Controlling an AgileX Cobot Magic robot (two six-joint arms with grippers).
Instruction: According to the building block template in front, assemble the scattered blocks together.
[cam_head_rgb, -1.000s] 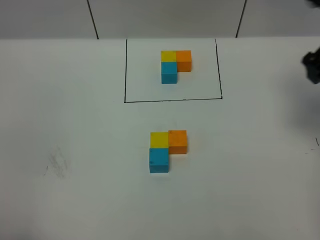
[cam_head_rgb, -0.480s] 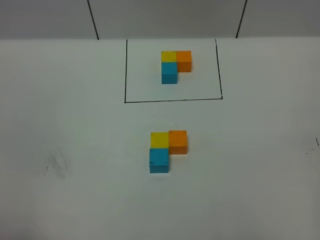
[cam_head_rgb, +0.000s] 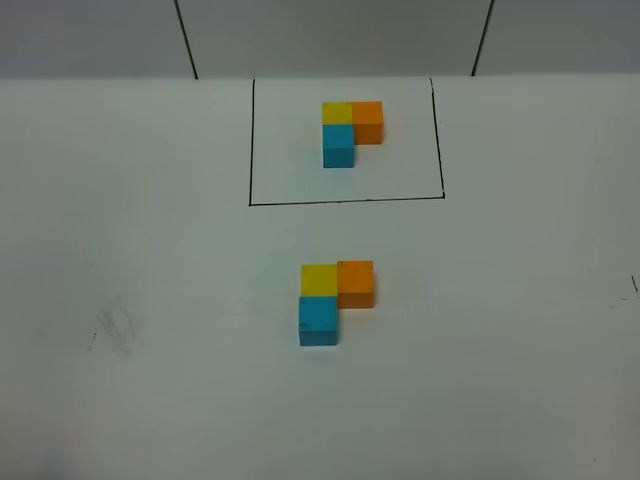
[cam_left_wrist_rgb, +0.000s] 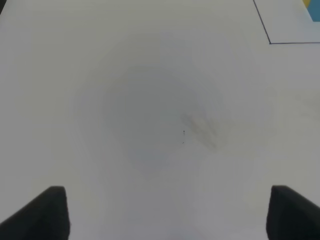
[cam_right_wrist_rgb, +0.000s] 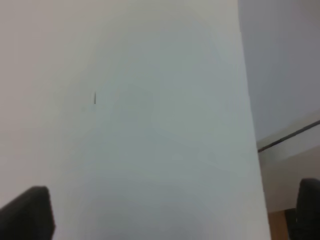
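High frontal overview of table (cam_head_rgb: 150, 250); both wrist views close above it.

Left claw (cam_left_wrist_rgb: 167, 212) and right claw (cam_right_wrist_rgb: 172, 212): blunt black fingertips.

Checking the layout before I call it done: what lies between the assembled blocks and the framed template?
In the exterior high view, only bare white table and the near line of the black frame lie between the assembled blocks and the template. No other object.

The assembled blocks (cam_head_rgb: 334, 298) look matt and smooth, lying on a matt white table (cam_head_rgb: 150, 250) faintly smudged.
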